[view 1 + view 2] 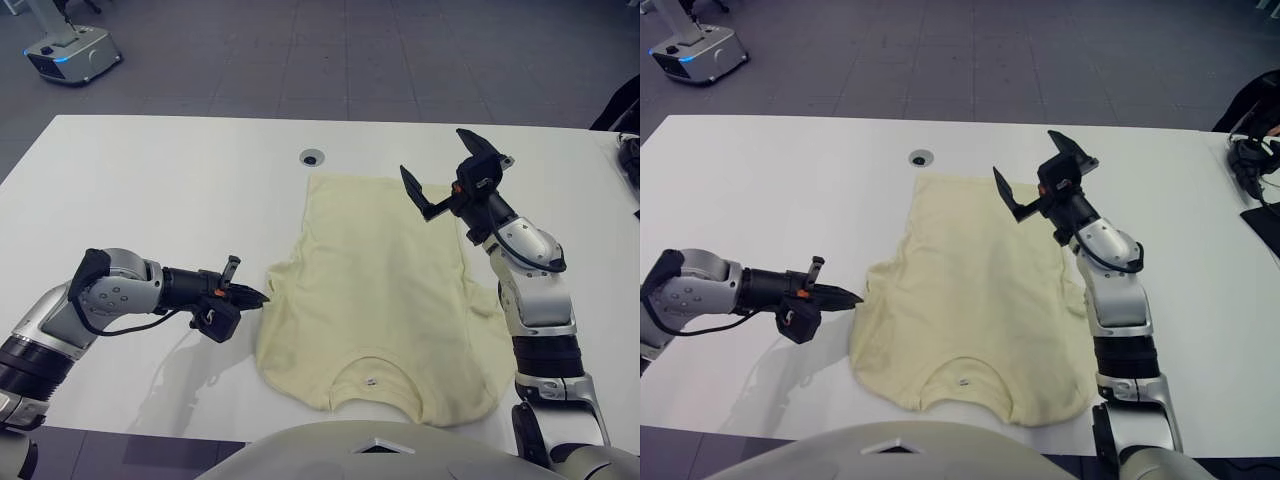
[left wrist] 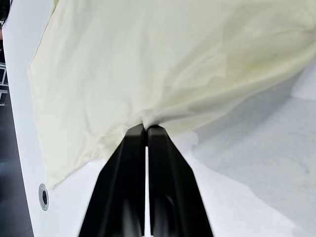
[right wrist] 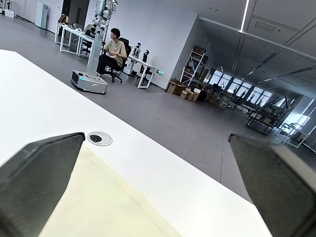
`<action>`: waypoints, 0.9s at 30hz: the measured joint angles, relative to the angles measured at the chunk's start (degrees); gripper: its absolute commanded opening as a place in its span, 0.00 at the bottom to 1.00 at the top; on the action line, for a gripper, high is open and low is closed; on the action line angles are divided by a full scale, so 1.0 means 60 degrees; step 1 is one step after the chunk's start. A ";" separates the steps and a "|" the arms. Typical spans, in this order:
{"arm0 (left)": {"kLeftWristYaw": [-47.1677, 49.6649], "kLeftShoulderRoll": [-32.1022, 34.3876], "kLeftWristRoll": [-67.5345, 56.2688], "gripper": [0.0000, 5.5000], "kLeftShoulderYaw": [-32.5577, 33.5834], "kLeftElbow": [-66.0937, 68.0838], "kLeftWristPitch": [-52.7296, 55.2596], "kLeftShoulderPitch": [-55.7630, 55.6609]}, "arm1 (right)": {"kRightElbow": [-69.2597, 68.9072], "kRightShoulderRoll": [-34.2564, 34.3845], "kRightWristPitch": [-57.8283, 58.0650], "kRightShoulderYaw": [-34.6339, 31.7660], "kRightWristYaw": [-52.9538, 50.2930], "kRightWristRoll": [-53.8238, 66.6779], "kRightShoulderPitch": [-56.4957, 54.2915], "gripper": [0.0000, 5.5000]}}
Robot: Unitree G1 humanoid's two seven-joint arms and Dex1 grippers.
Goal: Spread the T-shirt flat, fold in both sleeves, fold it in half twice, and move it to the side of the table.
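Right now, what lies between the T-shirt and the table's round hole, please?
Nothing: a bare strip of table separates T-shirt and hole, clearest in the left eye view.

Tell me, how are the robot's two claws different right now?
The left gripper is shut, pinching the edge of the T-shirt; the right gripper is wide open and holds nothing. The left gripper sits low near the table at the shirt's left side, while the right gripper is raised over the shirt's far right corner, pointing away. Both are black with two fingers.
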 measured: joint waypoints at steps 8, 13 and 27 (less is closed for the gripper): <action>-0.0331 -0.0738 0.0393 0.00 -0.0383 -0.0271 0.0574 -0.0564 | -0.0135 0.0051 0.0001 0.0134 -0.0145 -0.0194 0.0184 0.98; -0.0388 -0.1351 0.0822 0.00 -0.0631 -0.0373 0.1017 -0.1003 | -0.0207 0.0061 0.0004 0.0145 -0.0192 -0.0262 0.0241 0.98; -0.0766 -0.2128 0.0735 0.00 -0.1053 -0.1147 0.1848 -0.1184 | -0.0321 0.0094 0.0009 0.0160 -0.0269 -0.0307 0.0296 0.98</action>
